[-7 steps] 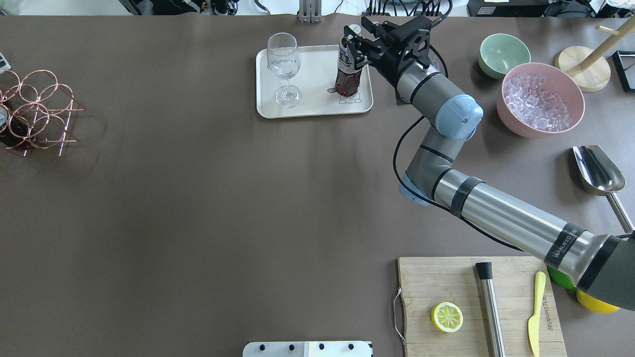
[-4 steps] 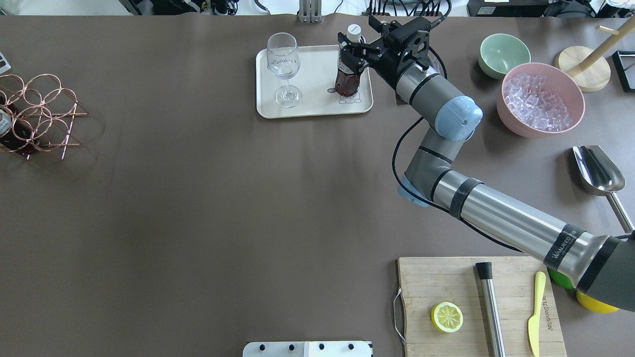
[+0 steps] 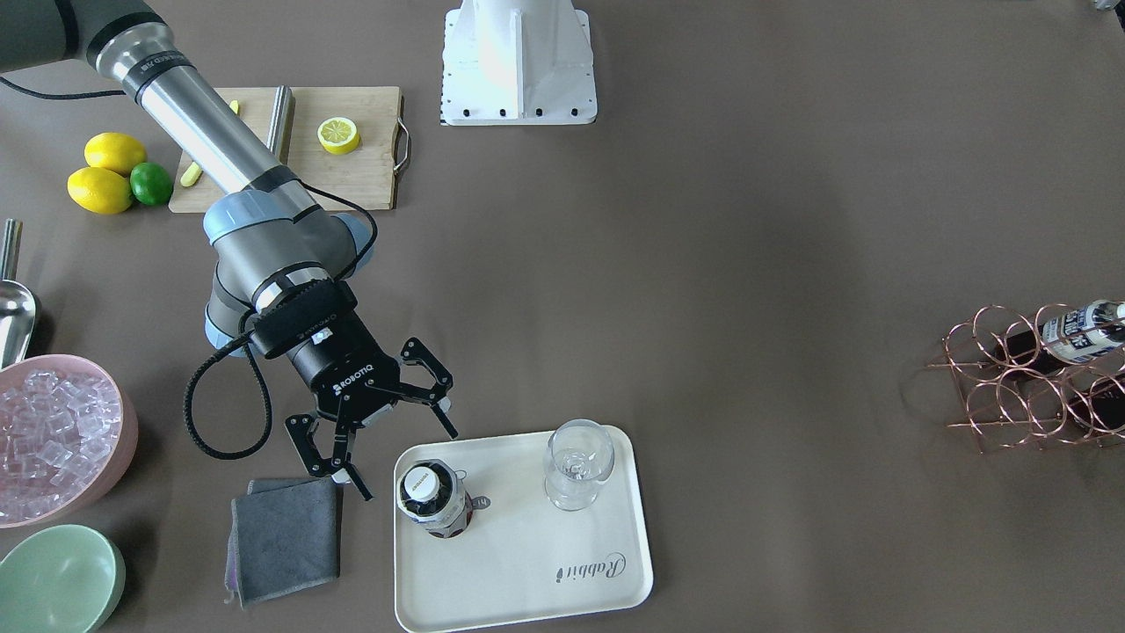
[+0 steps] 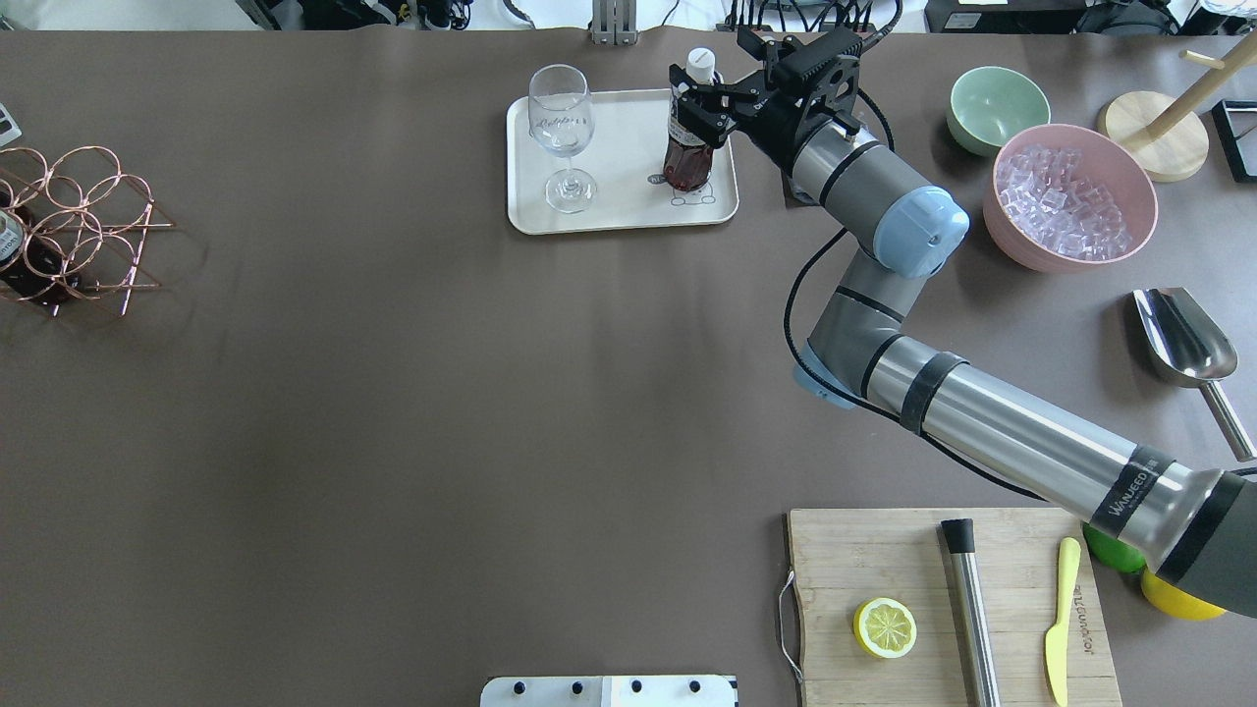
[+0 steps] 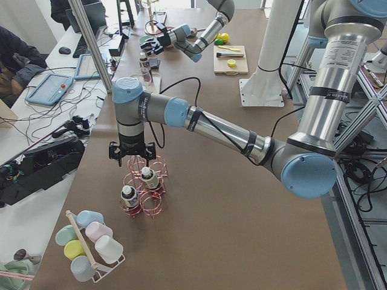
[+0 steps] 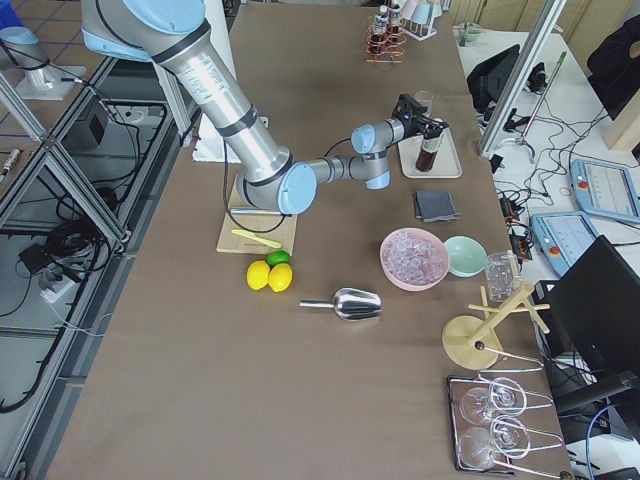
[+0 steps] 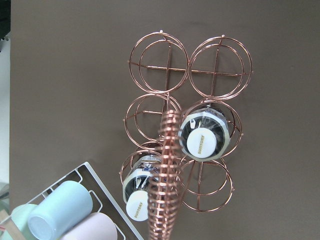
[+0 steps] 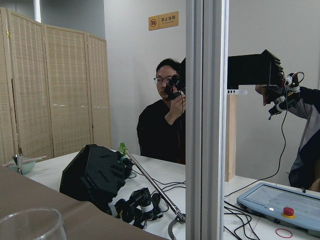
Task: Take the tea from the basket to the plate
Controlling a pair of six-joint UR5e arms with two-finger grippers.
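Observation:
One tea bottle (image 3: 432, 499) stands upright on the cream plate (image 3: 527, 549), next to a wine glass (image 3: 576, 462); it also shows in the overhead view (image 4: 687, 149). My right gripper (image 3: 410, 463) is open with its fingers on either side of the bottle's top, not gripping it (image 4: 697, 103). The copper wire basket (image 4: 79, 231) stands at the far left with two more tea bottles (image 7: 204, 137) in its cells. My left gripper (image 5: 132, 158) hovers just above the basket's handle. It is open.
A grey cloth (image 3: 286, 536) lies beside the plate, under my right gripper. A pink bowl of ice (image 3: 53, 440) and a green bowl (image 3: 57, 576) stand near it. A cutting board (image 4: 953, 609), a metal scoop (image 4: 1183, 339) and a mug rack (image 5: 91, 244) are also on the table.
My right gripper was shut on the tea bottle on the plate. It has opened and let go, and the bottle stays upright. The basket has shifted slightly.

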